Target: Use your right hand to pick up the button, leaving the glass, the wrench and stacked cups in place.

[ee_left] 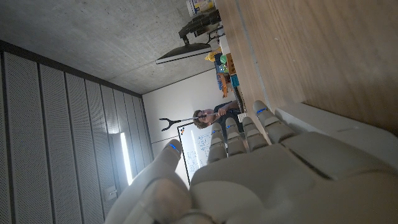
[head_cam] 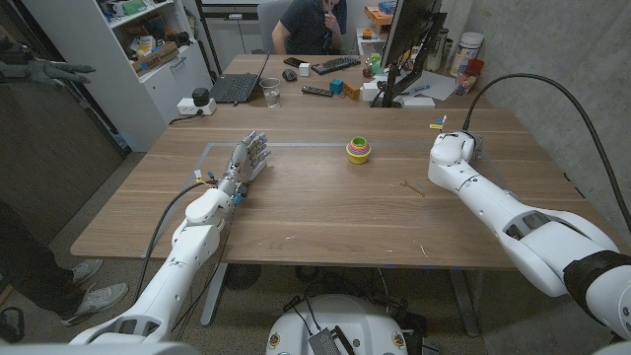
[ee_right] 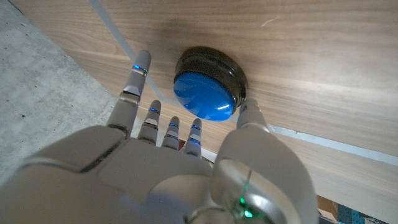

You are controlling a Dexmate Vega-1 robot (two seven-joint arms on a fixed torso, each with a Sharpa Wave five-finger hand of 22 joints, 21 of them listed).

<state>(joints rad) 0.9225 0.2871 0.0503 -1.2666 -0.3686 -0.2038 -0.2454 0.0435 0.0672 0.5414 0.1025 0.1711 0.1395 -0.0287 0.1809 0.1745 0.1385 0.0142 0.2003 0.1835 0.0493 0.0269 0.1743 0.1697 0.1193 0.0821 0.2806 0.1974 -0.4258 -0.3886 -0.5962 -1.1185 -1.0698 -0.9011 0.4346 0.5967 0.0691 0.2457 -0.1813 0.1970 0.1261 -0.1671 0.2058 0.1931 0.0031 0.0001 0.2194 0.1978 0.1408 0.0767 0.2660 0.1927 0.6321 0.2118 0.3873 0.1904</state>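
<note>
The button point(ee_right: 208, 87) has a blue dome on a black base and sits on the wooden table point(head_cam: 315, 217). My right hand point(ee_right: 186, 134) reaches around it: one finger is extended past one side with a gap, and the thumb point(ee_right: 249, 115) touches the base's other edge. In the head view my right hand point(head_cam: 452, 150) is at the table's right, seen from behind the wrist, and it covers the button. The stacked cups point(head_cam: 358, 150) stand mid-table. The small wrench point(head_cam: 415, 187) lies nearer, right of centre. The glass point(head_cam: 270, 92) stands on the far desk. My left hand point(head_cam: 246, 158) waits at the left with fingers extended, holding nothing.
A person point(head_cam: 311, 25) sits behind the far desk, which carries a laptop point(head_cam: 237, 87), a monitor and clutter. Another person's legs and shoes point(head_cam: 89, 286) stand at the left edge. Small yellow and blue cable connectors are on my right wrist.
</note>
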